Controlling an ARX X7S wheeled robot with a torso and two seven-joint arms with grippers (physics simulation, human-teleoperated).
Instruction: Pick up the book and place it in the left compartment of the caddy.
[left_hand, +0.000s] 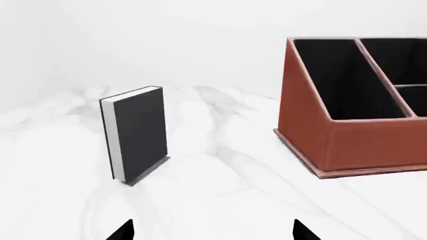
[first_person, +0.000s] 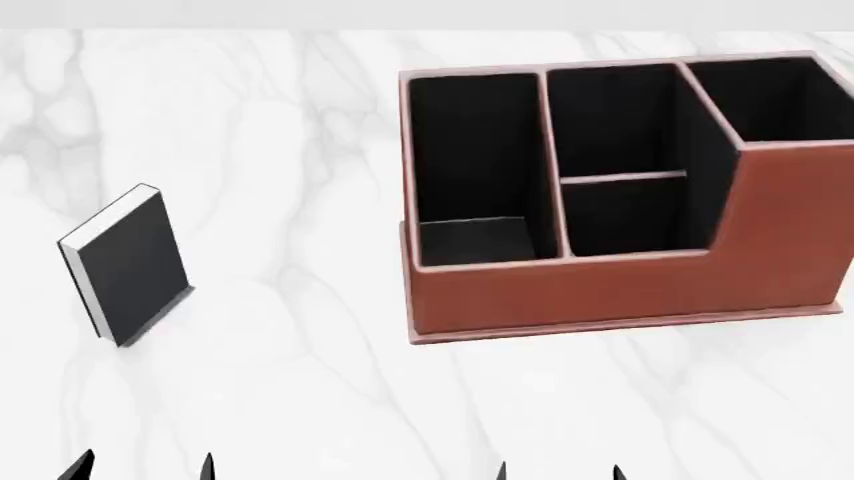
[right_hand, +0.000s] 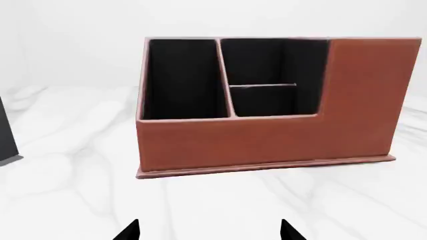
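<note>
The book stands upright on the white marble table at the left, dark cover and white page edges; it also shows in the left wrist view and at the edge of the right wrist view. The reddish-brown caddy stands to its right, also in the wrist views. Its left compartment is a long black bay. My left gripper is open and empty, short of the book. My right gripper is open and empty, short of the caddy's front wall.
The caddy has two shorter bays split by a cross wall and a taller bay at its right end. Bare marble table lies between the grippers, the book and the caddy. A white wall is behind.
</note>
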